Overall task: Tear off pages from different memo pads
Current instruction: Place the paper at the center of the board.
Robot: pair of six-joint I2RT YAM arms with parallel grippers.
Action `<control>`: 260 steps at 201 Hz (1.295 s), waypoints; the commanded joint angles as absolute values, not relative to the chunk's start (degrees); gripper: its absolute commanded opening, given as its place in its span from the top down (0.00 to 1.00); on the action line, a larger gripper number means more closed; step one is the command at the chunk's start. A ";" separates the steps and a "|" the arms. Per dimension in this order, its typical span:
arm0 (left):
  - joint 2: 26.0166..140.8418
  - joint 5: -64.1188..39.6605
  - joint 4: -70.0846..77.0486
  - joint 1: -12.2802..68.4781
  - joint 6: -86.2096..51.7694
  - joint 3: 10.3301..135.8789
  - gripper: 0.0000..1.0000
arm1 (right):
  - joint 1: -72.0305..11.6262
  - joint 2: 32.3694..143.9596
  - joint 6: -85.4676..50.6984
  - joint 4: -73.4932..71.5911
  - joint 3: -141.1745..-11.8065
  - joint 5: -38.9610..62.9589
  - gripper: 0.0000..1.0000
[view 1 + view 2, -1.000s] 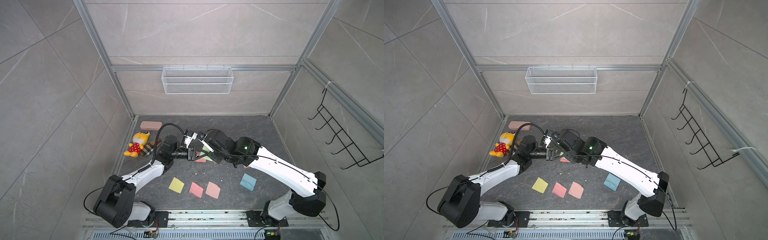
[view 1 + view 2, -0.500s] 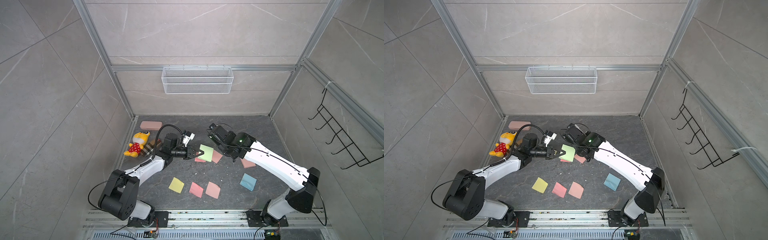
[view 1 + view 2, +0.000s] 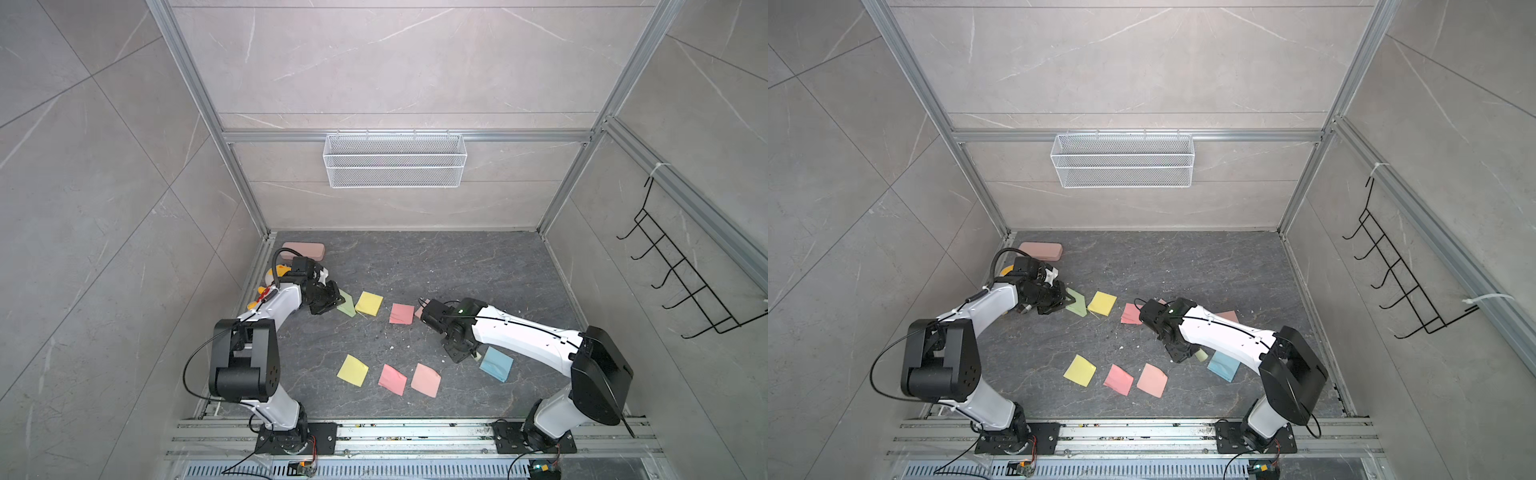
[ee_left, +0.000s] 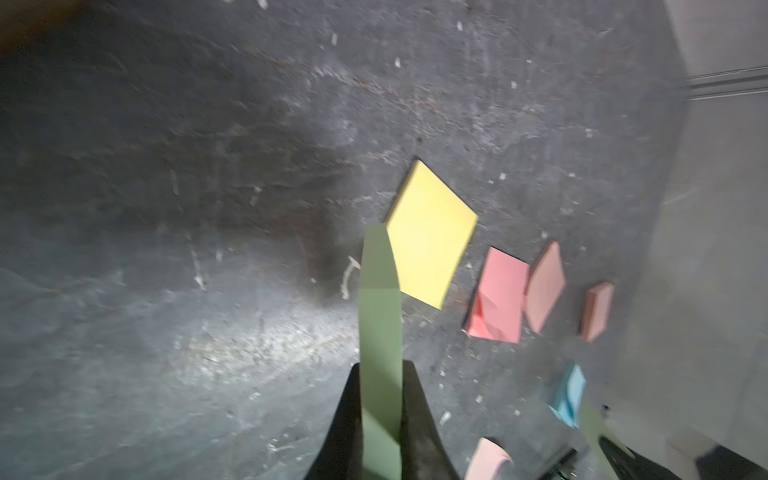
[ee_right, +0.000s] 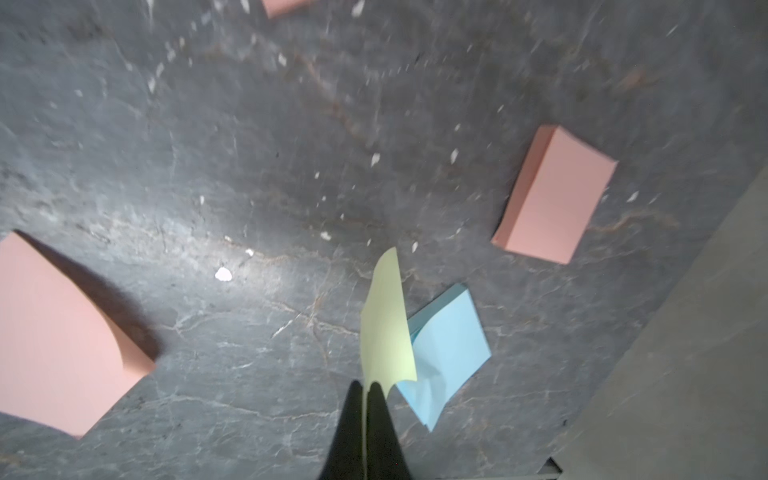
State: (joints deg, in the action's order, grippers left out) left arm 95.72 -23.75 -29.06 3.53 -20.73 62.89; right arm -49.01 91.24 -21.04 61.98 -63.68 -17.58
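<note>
My left gripper [image 4: 380,365] is shut on a green memo pad [image 4: 379,316], seen edge-on between its jaws. In both top views that green pad [image 3: 348,305] lies low at the back left, beside a yellow pad [image 3: 368,303] and a pink pad [image 3: 402,313]. A salmon pad [image 3: 1228,316] shows behind the right arm. My right gripper [image 5: 365,384] is shut on a pale yellow-green page [image 5: 386,328] that hangs over a blue sheet [image 5: 449,353]. Nearer the front lie a yellow page [image 3: 352,370], a pink page [image 3: 392,379] and a salmon page [image 3: 425,380].
A long pink case [image 3: 303,250] lies in the back left corner. A plush toy [image 3: 270,286] sits half hidden behind the left arm. A wire basket [image 3: 395,160] hangs on the back wall and a black hook rack [image 3: 681,282] on the right wall.
The two grippers have parted from the middle. The left one went left and down with the green pad. The right one swung to the front right with the pale page.
</note>
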 commanded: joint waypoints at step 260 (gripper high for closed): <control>111.89 -18.43 -32.93 47.45 -27.39 91.72 0.48 | 2.10 65.49 -36.39 49.32 -38.97 15.56 0.29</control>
